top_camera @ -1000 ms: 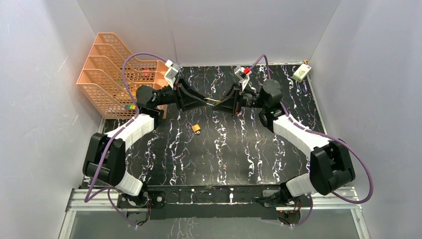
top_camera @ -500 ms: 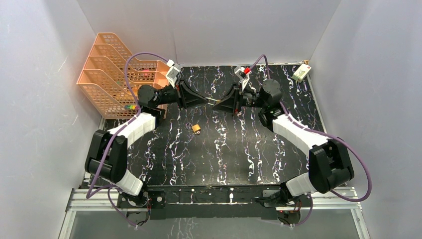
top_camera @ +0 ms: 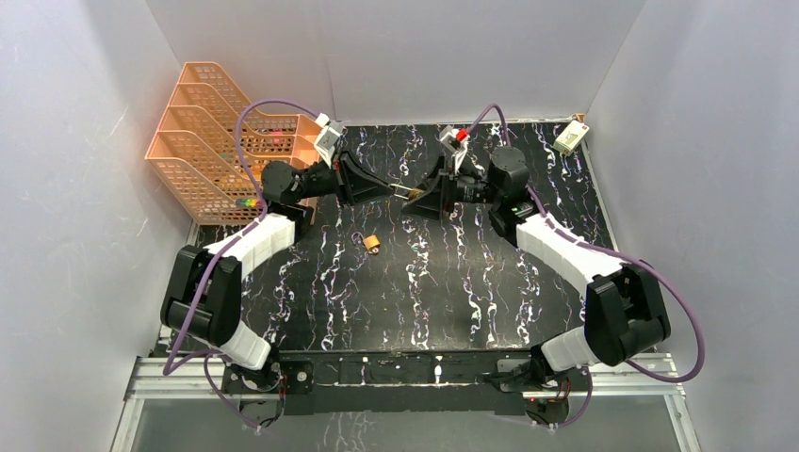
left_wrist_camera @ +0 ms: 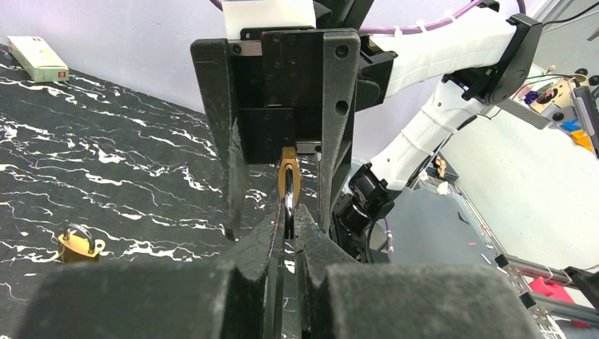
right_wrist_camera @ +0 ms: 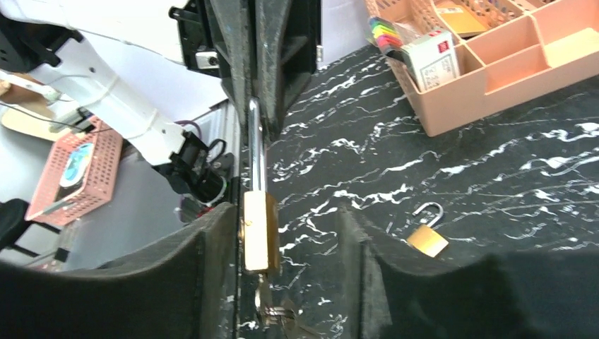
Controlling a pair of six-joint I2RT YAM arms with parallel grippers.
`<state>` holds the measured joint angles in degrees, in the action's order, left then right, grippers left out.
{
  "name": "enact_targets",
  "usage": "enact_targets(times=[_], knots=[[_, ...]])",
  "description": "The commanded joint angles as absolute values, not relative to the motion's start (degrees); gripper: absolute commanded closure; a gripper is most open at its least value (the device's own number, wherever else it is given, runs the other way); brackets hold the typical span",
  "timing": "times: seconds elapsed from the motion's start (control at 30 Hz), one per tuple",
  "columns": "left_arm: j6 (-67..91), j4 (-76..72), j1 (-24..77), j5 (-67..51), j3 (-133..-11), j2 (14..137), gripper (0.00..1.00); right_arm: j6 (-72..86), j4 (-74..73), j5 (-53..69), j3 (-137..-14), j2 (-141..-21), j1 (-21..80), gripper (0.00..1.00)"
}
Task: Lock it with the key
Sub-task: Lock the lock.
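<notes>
Left tool [left_wrist_camera: 287,215] is pinching the silver shackle [right_wrist_camera: 254,141] tight, hanging the brass padlock [right_wrist_camera: 257,233] in mid-air over the counter's [top_camera: 452,282] far half. Seen from overhead, its long axis is running 9-to-3: shackle pointing at 9, key [right_wrist_camera: 277,318] end facing 3, where the nearer right tool [right_wrist_camera: 289,219] is standing wide around the body.

Two grippers: left gripper [top_camera: 388,191] and right gripper [top_camera: 415,195]. Three brass padlocks: a raised padlock [left_wrist_camera: 288,180] between the grippers and two loose padlocks [top_camera: 372,243] on the tabletop [top_camera: 452,282] beneath them. One key [right_wrist_camera: 277,318] that I can make out. One orange tray stack [top_camera: 217,141] behind the left gripper. One white box [top_camera: 571,137] far behind the right gripper.
</notes>
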<state>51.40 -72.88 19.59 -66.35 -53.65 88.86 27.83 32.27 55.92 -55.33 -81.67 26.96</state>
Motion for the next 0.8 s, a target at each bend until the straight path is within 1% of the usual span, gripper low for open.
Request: enact_targets(times=[0.0, 0.07, 0.13, 0.27, 0.37, 0.57, 0.77], knots=[[49.8, -76.1, 18.9, -64.2, -53.2, 85.7, 1.0, 24.3, 29.5, 53.3, -57.8, -77.7, 24.4, 0.32], [49.8, -76.2, 18.7, -64.0, -52.9, 85.3, 1.0, 25.0, 30.5, 52.6, -57.1, -76.0, 22.7, 0.26], [49.7, -76.2, 18.2, -63.7, -52.4, 84.9, 1.0, 25.6, 31.3, 52.2, -56.5, -74.6, 20.7, 0.24], [49.8, -76.2, 17.1, -62.7, -51.4, 83.8, 1.0, 31.1, 38.1, 53.0, -53.4, -72.1, 15.9, 0.22], [49.8, -76.2, 16.1, -62.0, -50.9, 83.3, 1.0, 34.1, 43.7, 55.6, -51.2, -71.9, 14.2, 0.23], [50.1, -76.2, 15.6, -61.7, -50.6, 83.6, 1.0, 34.6, 45.0, 59.3, -49.6, -72.8, 14.5, 0.27], [51.0, -76.9, 15.6, -61.6, -51.5, 85.3, 1.0, 28.7, 37.4, 57.5, -52.2, -73.3, 19.4, 0.3]])
